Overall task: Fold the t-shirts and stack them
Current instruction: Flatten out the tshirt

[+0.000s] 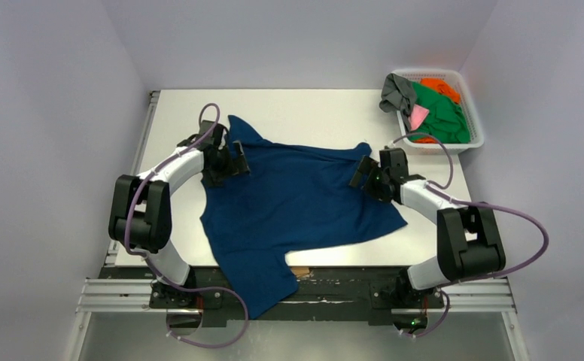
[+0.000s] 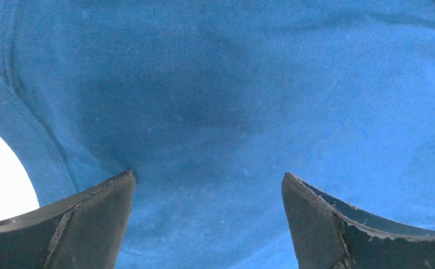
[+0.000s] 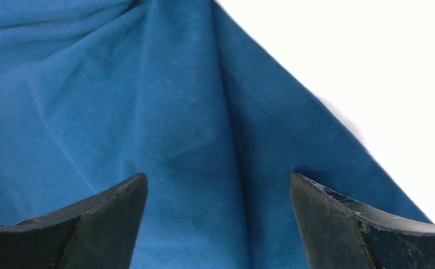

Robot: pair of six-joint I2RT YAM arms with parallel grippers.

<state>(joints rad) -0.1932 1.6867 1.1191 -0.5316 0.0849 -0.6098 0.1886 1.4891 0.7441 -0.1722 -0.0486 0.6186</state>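
Navy t-shirt [image 1: 296, 203] lies rumpled across the white worktop [image 1: 304, 113], one sleeve over the near edge, with left arm [image 1: 176, 167] at its far-left part and right arm [image 1: 424, 197] at its right edge, both sets of jaws apart over the cloth, clamping nothing, and other t-shirts [image 1: 439, 113] heaped in the far-right basket [image 1: 473, 141].

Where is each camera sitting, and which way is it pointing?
Top external: above and behind the robot, looking down on the table, the navy t-shirt and the basket; the left arm and right arm show.
Left wrist: on the left arm, looking down past the open left gripper at blue cloth.
Right wrist: on the right arm, open right gripper over the shirt's edge and bare table.
Shared: all three see the navy t-shirt.
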